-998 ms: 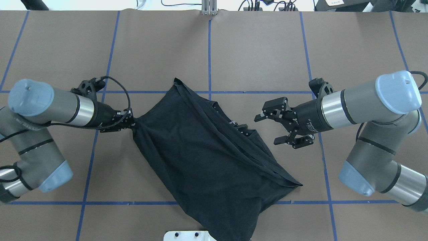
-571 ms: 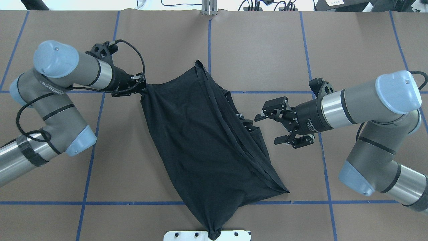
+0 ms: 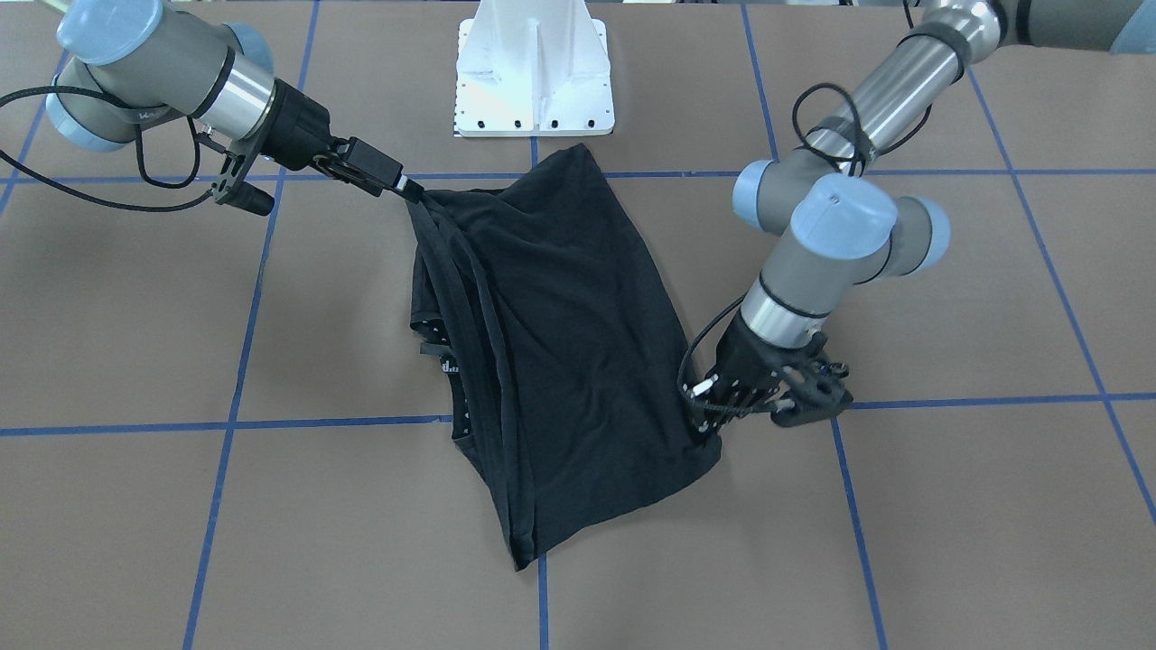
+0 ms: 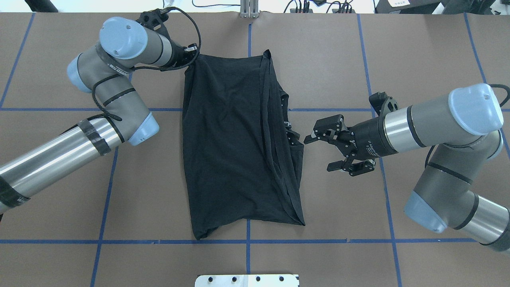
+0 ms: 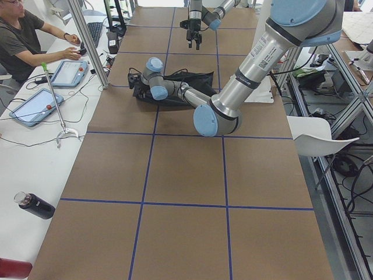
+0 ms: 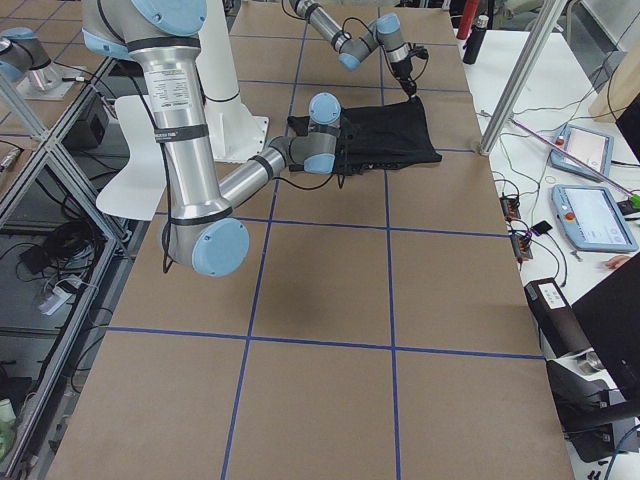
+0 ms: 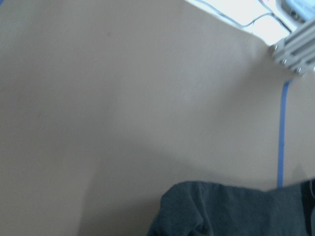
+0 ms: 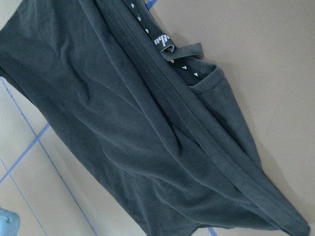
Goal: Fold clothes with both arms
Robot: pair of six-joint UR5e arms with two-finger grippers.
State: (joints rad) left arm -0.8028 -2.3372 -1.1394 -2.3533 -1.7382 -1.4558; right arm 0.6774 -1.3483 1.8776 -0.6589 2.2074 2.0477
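The black T-shirt (image 4: 235, 147) lies lengthwise on the brown table, with a doubled-over hem and neck label along its right side (image 8: 167, 44). My left gripper (image 4: 190, 54) is shut on the shirt's far-left corner and holds it low over the table (image 3: 709, 411). In the left wrist view only a bunched edge of shirt (image 7: 231, 209) shows, with no fingers in sight. My right gripper (image 4: 322, 153) stands open just right of the shirt, level with the label, with nothing between its fingers.
The white pedestal base (image 4: 247, 280) sits at the near table edge, just short of the shirt's hem. Blue tape lines (image 4: 318, 241) grid the brown table. A person (image 5: 23, 35) sits at a side desk with tablets (image 5: 36, 105). A metal post (image 4: 249, 10) stands at the far edge.
My left gripper dragged the shirt corner away from the robot and to the right. The shirt slid up off the near edge and straightened out. The right gripper stayed open in place.
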